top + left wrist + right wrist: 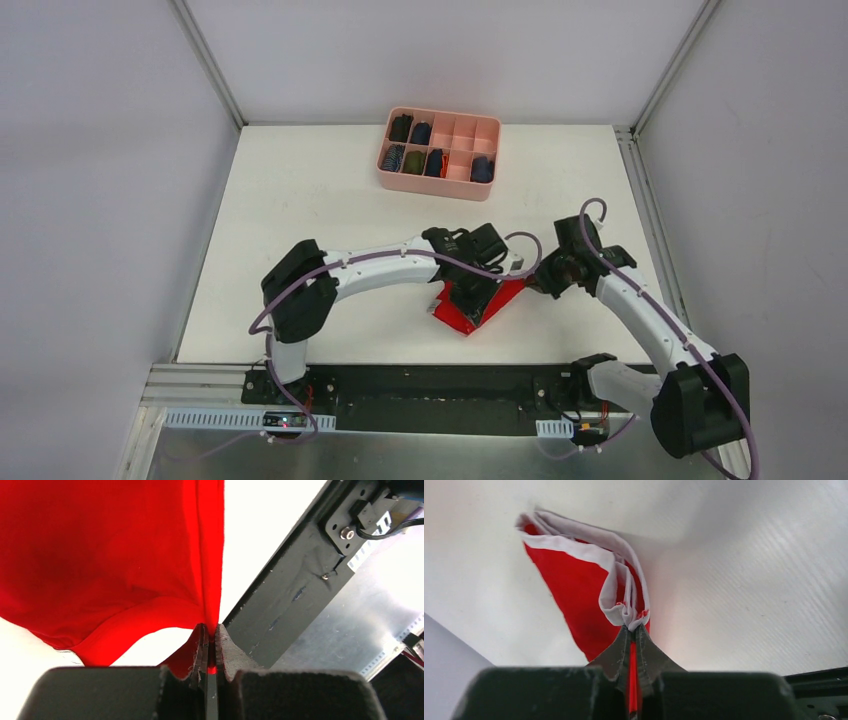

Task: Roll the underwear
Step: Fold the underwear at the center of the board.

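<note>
The red underwear (pixel 478 303) hangs bunched between both arms, over the near middle of the white table. My left gripper (pixel 483 278) is shut on a red edge of it; in the left wrist view the cloth (pixel 100 555) spreads up and left from my pinched left gripper (pixel 212 640). From the right side my right gripper (pixel 531 283) is shut on the other end. Seen from the right wrist, the white band (pixel 609 575) and red cloth (pixel 574 595) fold up out of the closed right gripper (pixel 634 630).
A pink divided box (pixel 440 152) stands at the back of the table, with several dark rolled garments (pixel 413 160) in its compartments. The black front rail (pixel 295 590) and metal base lie just below the left gripper.
</note>
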You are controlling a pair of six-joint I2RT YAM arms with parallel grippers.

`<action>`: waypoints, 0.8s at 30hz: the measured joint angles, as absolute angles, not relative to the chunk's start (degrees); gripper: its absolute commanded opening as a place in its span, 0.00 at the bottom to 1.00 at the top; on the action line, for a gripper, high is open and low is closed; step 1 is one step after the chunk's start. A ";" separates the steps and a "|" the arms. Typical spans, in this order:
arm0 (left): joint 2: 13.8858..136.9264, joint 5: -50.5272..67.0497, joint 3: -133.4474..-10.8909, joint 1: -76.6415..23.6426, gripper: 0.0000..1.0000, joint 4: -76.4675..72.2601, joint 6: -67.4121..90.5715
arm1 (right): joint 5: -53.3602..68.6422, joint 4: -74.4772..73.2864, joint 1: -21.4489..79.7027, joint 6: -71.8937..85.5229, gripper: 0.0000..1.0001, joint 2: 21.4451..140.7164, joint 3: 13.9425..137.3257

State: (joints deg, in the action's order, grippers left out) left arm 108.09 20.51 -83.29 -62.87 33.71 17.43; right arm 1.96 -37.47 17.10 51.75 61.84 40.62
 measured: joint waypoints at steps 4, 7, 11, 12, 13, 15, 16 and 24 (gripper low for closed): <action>107.55 22.68 -83.26 -62.11 0.00 33.56 17.74 | 2.22 -37.54 17.52 51.20 0.00 64.36 44.64; 107.37 24.14 -82.96 -60.95 0.00 33.26 18.06 | 2.39 -37.43 18.35 50.76 0.00 67.57 47.22; 106.69 27.03 -81.89 -57.65 0.00 33.19 18.72 | 2.39 -37.10 19.38 50.48 0.00 71.31 49.91; 106.48 27.49 -81.62 -56.93 0.00 33.21 18.81 | 2.39 -36.91 19.62 50.43 0.00 72.44 50.76; 106.26 28.47 -81.25 -55.90 0.00 33.15 18.92 | 2.42 -36.67 19.84 50.35 0.00 73.43 51.55; 105.82 29.78 -80.42 -54.26 0.00 32.77 19.05 | 2.42 -36.12 20.29 50.26 0.00 75.55 53.19; 105.69 30.35 -80.01 -53.39 0.00 32.58 19.11 | 2.44 -35.86 20.51 50.24 0.00 76.51 53.84; 105.65 34.13 -77.97 -50.02 0.00 31.20 19.20 | 3.05 -34.68 21.65 49.84 0.00 85.23 59.29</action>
